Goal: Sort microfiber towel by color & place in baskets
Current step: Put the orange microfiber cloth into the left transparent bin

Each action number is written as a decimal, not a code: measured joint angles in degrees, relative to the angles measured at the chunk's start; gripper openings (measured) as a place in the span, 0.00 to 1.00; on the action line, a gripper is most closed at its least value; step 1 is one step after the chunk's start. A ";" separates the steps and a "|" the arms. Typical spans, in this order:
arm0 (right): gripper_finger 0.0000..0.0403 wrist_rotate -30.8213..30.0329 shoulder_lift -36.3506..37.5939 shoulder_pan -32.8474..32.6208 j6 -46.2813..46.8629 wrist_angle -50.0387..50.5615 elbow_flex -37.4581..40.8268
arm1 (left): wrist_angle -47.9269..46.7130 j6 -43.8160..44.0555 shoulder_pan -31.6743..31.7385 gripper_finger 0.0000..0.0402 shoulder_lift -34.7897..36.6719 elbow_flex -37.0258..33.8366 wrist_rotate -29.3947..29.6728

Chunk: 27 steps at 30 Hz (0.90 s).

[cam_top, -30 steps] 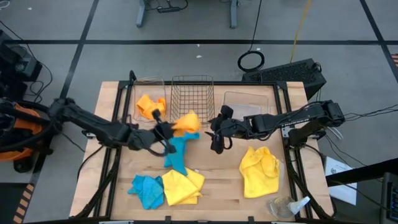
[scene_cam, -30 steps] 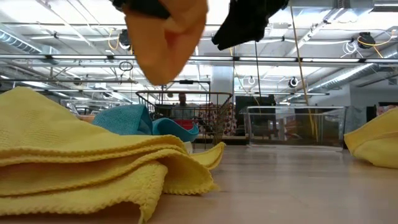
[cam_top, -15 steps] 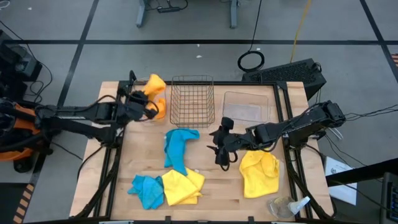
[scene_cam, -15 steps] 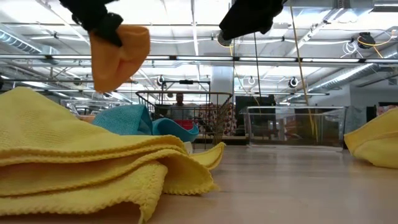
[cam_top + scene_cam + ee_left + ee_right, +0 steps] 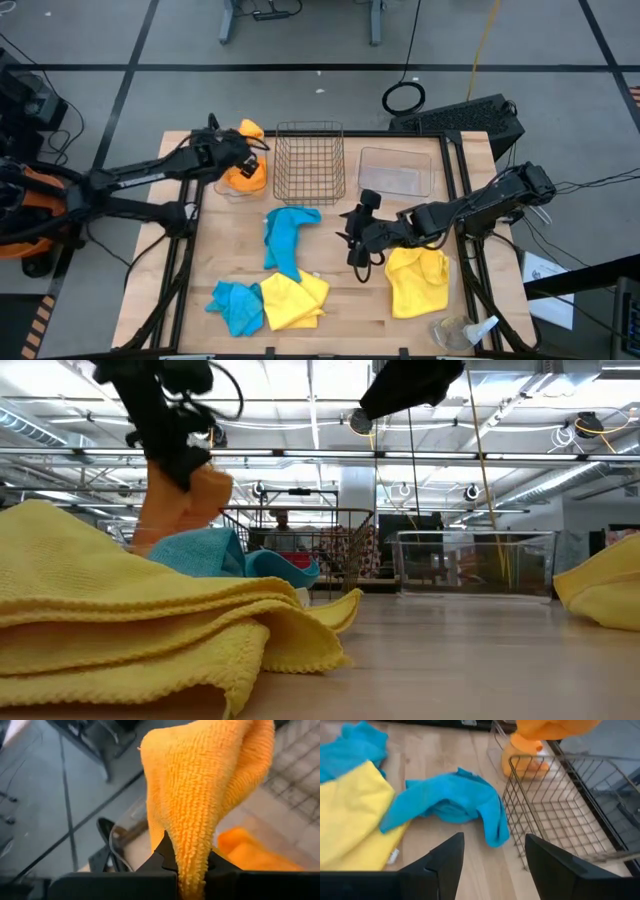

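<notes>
left gripper [image 5: 190, 865] pinching orange towel [image 5: 210, 785] | right gripper [image 5: 490, 857] spread | left tub [image 5: 232, 187] mostly hidden

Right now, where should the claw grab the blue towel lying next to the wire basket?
Probably from straight above, pinching the bunched upper end of the blue towel nearest the wire basket. There the cloth humps into folds the fingers can close on, while its lower tail lies flatter on the table. The open right claw hovers closest.

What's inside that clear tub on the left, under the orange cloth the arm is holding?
An orange towel already lies in the clear tub. The left gripper holds a second orange towel above it, hiding part of the tub's floor from view.
</notes>
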<state>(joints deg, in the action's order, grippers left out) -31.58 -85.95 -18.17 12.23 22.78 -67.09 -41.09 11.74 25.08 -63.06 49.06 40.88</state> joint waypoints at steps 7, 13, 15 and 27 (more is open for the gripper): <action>0.50 0.05 -1.27 0.00 1.87 2.01 0.02 | 0.32 0.03 5.19 0.04 -9.35 0.00 -0.17; 0.50 0.10 -2.80 0.00 2.09 1.94 0.02 | 0.40 3.72 8.96 0.05 -14.87 0.00 -0.21; 0.50 0.14 -2.92 0.00 2.07 2.21 0.02 | 0.87 4.33 9.44 0.05 -15.98 0.00 -0.33; 0.50 0.12 -2.89 0.04 2.09 2.24 0.04 | 1.82 4.71 9.22 0.36 -16.29 0.02 -1.70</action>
<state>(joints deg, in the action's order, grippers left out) -31.46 -88.84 -18.13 14.33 25.02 -67.05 -39.28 16.45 34.30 -79.34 49.08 39.18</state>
